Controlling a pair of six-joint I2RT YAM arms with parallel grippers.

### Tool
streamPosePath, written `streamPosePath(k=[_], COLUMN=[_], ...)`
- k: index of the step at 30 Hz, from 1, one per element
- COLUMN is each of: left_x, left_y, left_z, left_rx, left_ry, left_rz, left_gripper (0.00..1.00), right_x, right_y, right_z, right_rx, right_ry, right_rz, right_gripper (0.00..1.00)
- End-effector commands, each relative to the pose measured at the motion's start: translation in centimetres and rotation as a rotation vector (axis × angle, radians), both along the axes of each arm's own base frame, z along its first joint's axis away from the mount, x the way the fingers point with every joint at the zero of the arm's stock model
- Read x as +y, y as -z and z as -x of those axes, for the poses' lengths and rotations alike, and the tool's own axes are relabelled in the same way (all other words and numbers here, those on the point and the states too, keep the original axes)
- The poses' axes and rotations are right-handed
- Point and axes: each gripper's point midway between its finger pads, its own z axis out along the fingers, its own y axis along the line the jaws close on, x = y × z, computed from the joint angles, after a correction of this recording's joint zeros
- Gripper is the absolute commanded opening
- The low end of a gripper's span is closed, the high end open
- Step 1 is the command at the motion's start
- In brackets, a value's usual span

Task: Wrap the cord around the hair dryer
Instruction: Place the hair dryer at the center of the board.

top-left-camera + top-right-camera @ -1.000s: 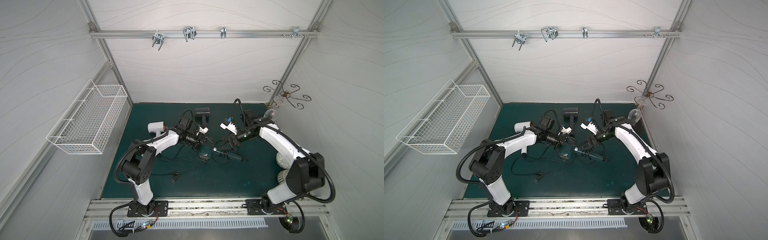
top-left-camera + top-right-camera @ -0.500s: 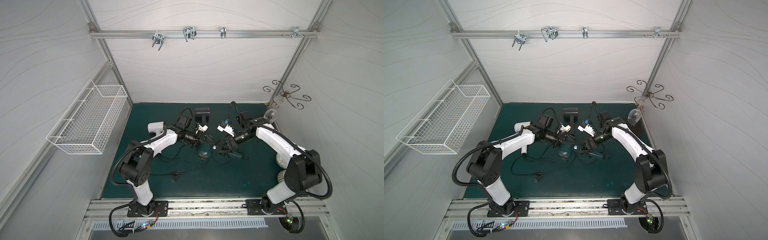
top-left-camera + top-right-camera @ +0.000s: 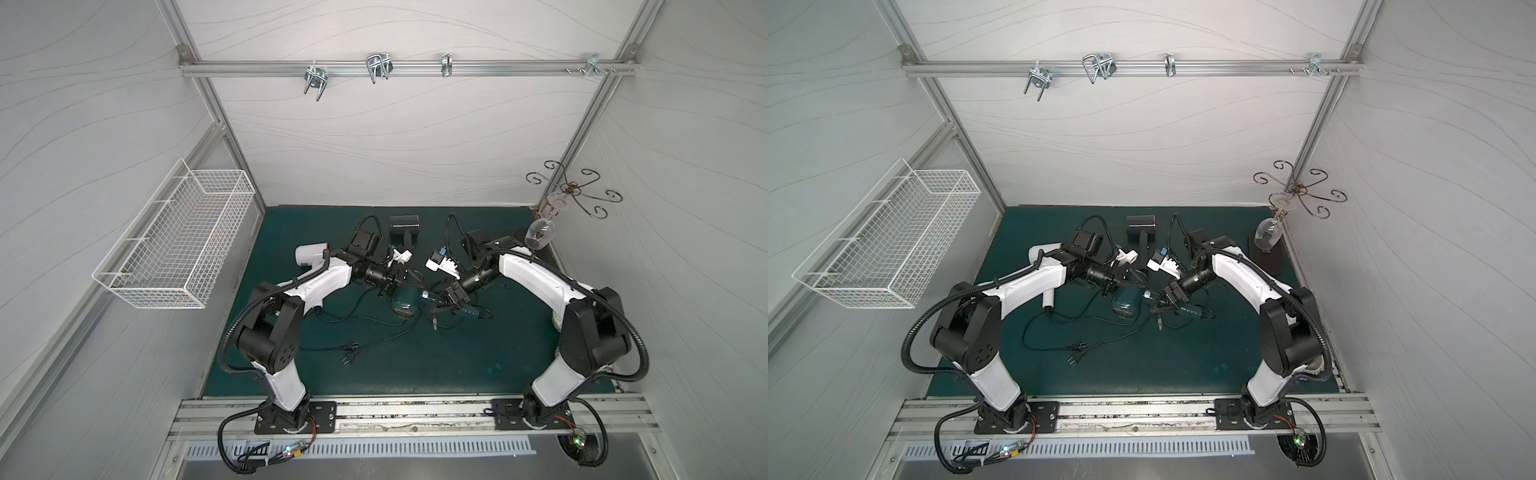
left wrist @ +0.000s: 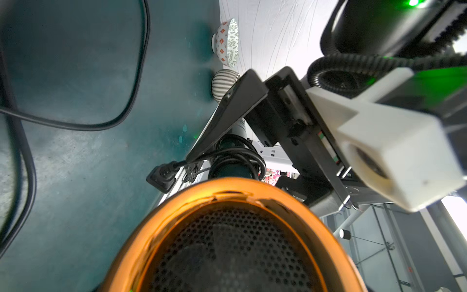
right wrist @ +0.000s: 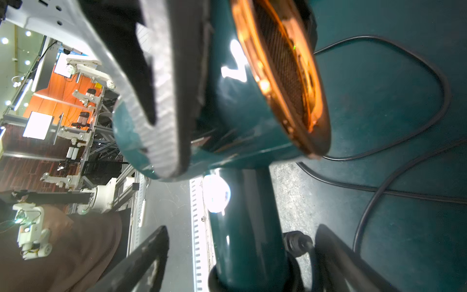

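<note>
Hair dryer (image 3: 405, 306), teal, near the centre of the table (image 3: 415, 374). Left gripper (image 3: 392, 289) clamps its barrel; right gripper (image 3: 439, 302) straddles the handle, fingers apart. Cord (image 4: 242, 151) coils around the handle.

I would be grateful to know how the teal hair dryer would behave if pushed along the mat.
The teal hair dryer looks rigid and glossy, so it may slip in a grip. Its round barrel could roll, though the handle would likely stop it. The cord coiled on the handle seems loose and might slide off.
</note>
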Motion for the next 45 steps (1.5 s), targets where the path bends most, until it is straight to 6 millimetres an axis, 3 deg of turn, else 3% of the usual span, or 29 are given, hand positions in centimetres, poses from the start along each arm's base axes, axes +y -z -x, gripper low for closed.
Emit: streamPosePath(k=[1, 4, 11, 14, 20, 22, 24, 25, 27, 28, 29, 32, 38, 45], left_x=[0.2, 0.3, 0.4, 0.5, 0.6, 0.6, 0.6, 0.6, 0.6, 0.7, 0.8, 1.4, 3.5, 4.0], left_y=[-4.9, -5.3, -5.3, -5.1, -4.8, -4.9, -4.9, -5.0, -5.2, -5.4, -5.6, -6.3, -7.6, -6.5], left_z=[0.0, 0.1, 0.3, 0.4, 0.4, 0.3, 0.1, 0.0, -0.2, -0.3, -0.6, -1.6, -4.2, -3.8], left_rx=[-0.161, -0.181, -0.198, -0.196, -0.204, -0.214, -0.222, -0.227, -0.24, -0.254, -0.265, -0.303, -0.371, -0.361], left_ry=[0.042, 0.048, 0.057, 0.057, 0.055, 0.053, 0.049, 0.046, 0.04, 0.036, 0.025, -0.018, -0.157, -0.17], left_rz=[0.094, 0.091, 0.078, 0.068, 0.056, 0.05, 0.04, 0.037, 0.026, 0.02, 0.012, -0.008, -0.035, -0.056], left_gripper=[0.0, 0.0, 0.0, 0.0, 0.0, 0.0, 0.0, 0.06, 0.3, 0.55, 0.68, 0.98, 0.98, 0.98], right_x=[0.4, 0.5, 0.8, 0.6, 0.2, 0.0, -0.3, -0.5, -1.2, -1.8, -2.4, -4.4, -8.0, -11.2], right_y=[-0.1, 0.2, -0.4, -0.9, -1.4, -1.4, -1.4, -1.3, -1.4, -1.4, -1.4, -1.8, -2.0, 0.8], right_z=[1.6, 1.7, 1.4, 1.0, 0.3, -0.1, -0.7, -1.1, -2.4, -3.2, -4.0, -6.3, -10.7, -17.0], right_rx=[0.056, 0.059, 0.059, 0.065, 0.075, 0.08, 0.075, 0.074, 0.068, 0.063, 0.058, 0.051, 0.042, 0.068], right_ry=[-0.052, -0.064, -0.061, -0.038, 0.006, 0.026, 0.053, 0.071, 0.127, 0.165, 0.202, 0.304, 0.492, 0.685], right_rz=[-0.02, -0.01, -0.025, -0.045, -0.069, -0.073, -0.07, -0.066, -0.065, -0.061, -0.058, -0.06, -0.067, 0.018], right_gripper=[0.86, 0.81, 0.58, 0.46, 0.11, 0.02, 0.0, 0.0, 0.0, 0.0, 0.0, 0.0, 0.0, 0.0])
